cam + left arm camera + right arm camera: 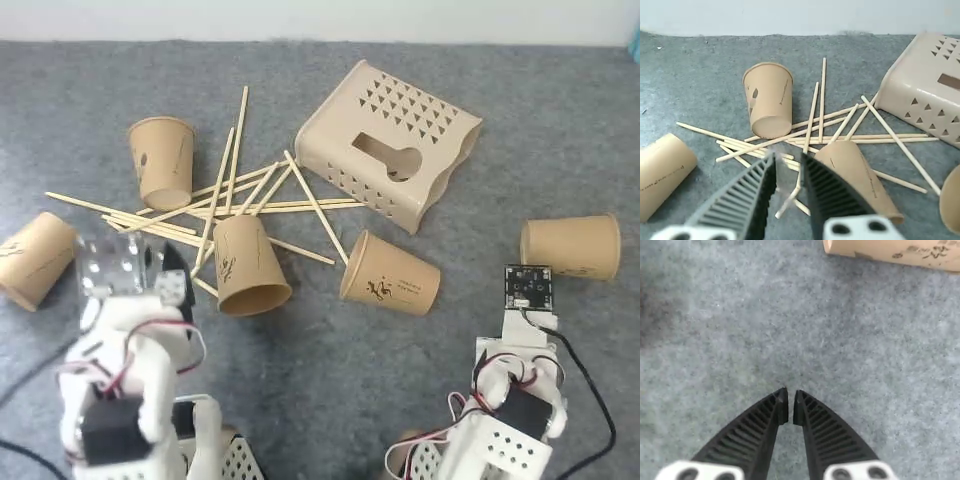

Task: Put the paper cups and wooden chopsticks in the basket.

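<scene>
The beige basket [390,140] [925,90] lies tipped over, its slotted wall facing up. Several wooden chopsticks [235,200] [840,130] are scattered to its left. Paper cups lie on their sides at the far left [35,258] [660,172], beyond the sticks [162,160] [769,97], in the middle [248,265] [857,172], below the basket [390,275] and at the right [572,247]. My left gripper [178,272] [788,167] is narrowly open, with nothing between its fingers. My right gripper [790,399] is shut over bare carpet, near a cup [895,249].
Grey carpet [330,390] covers the table, with free room at the front between the two arms and behind the basket. The right arm [515,400] sits at the front right, just short of the rightmost cup.
</scene>
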